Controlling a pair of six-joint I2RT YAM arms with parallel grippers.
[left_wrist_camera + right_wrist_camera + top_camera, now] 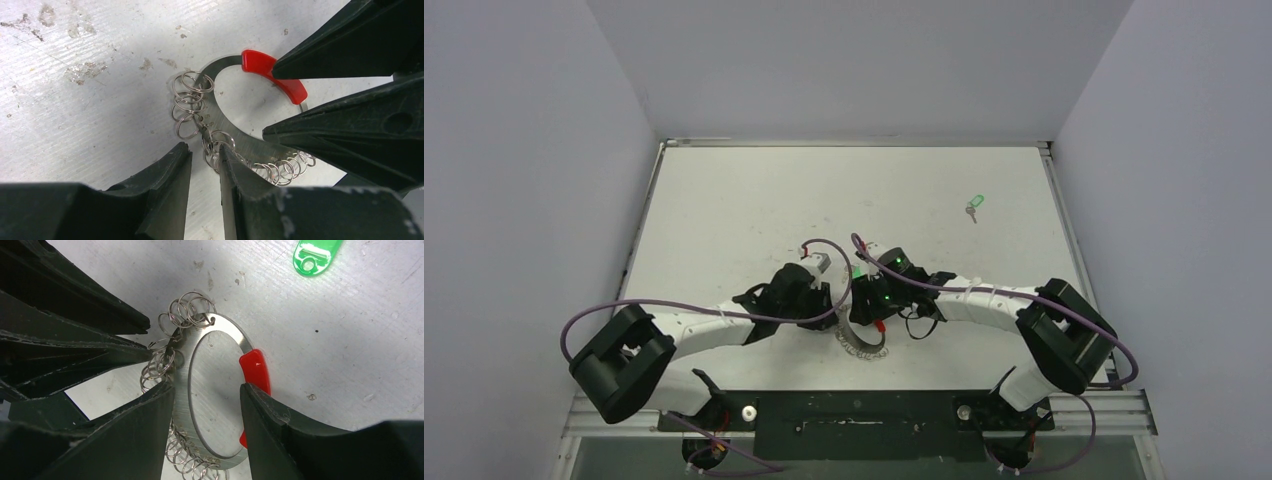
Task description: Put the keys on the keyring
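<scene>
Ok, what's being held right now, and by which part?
Right gripper is part open over the keyring, one finger at the red segment. Left gripper brackets the small rings; grip unclear. Keys lie apart, untouched.

Here's the keyring (856, 345), a flat silvery metal band bent into a loop, sitting low and central on the white table (724, 220). It has 1 curved red plastic segment (274, 75) on its rim, and a crowd of small wire rings (189, 107) is threaded along the opposite side. Over to the keys (971, 212), tiny and silver on a bright green plastic tag (315, 257). They're lying flat, well apart from the loop, out toward the far right.
</scene>
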